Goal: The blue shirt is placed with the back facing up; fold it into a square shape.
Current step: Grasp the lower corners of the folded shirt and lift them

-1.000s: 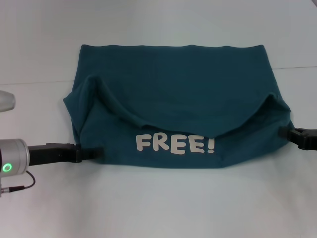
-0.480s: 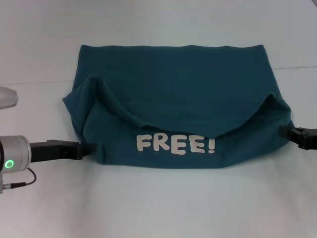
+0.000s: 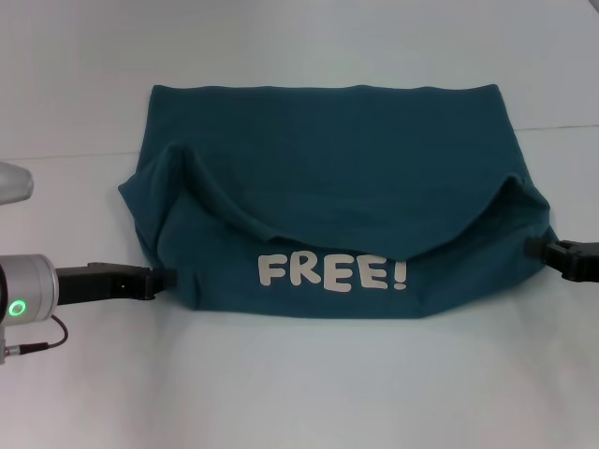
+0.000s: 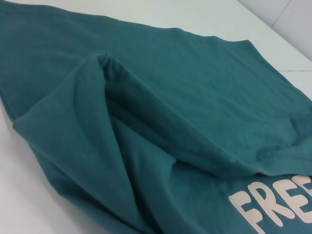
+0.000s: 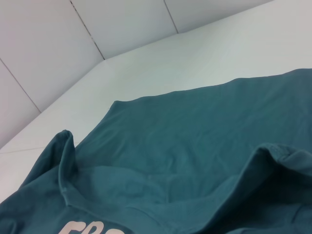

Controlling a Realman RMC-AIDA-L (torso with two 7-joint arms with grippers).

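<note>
Teal cotton of the blue shirt (image 3: 328, 196), part-folded on the table (image 3: 299, 393), "FREE!" showing, sits between left gripper (image 3: 167, 278) and right gripper (image 3: 535, 249), jaw state unclear; another fold likely follows.

We record on our left arm a silver cylindrical wrist segment bearing a round green light, a thin dark cable looping below it, and a slim black left hand (image 3: 161, 279) of boxy form. Our right hand (image 3: 541, 250) shows as a black, angular piece at the frame's edge.
</note>
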